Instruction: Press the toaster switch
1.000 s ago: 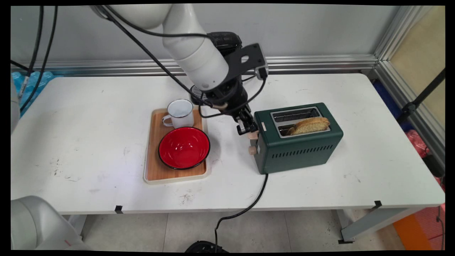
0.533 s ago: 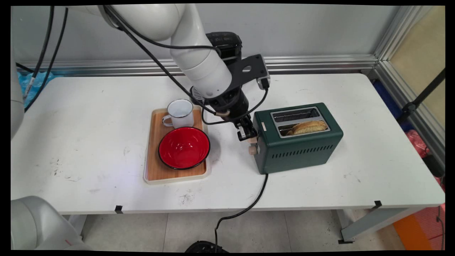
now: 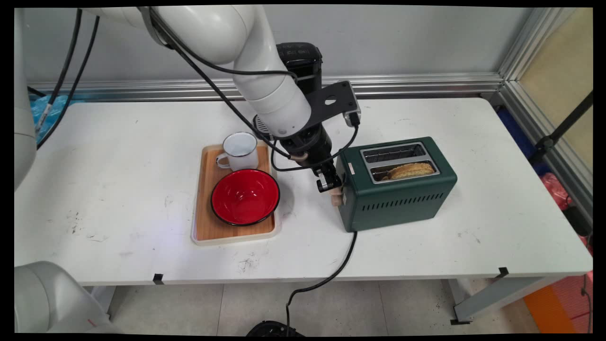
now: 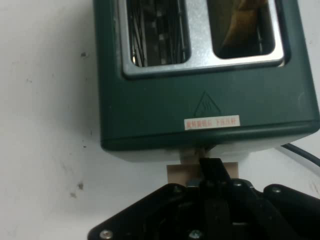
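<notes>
Gripper (image 3: 328, 182), fingers together, presses the beige lever (image 4: 200, 173) of the boxy green metal toaster (image 3: 397, 187); sticker writing unreadable.

Two views, one fixed and high, one carried on the hand.

The table (image 3: 118, 156) is looked down on from above its near side, the wall faced behind it. The toaster (image 3: 397, 182) is seen far closer from the hand camera, along the pincer (image 4: 212, 167), slantwise down on its top (image 4: 200, 95); the toaster's left end is shared by both.
</notes>
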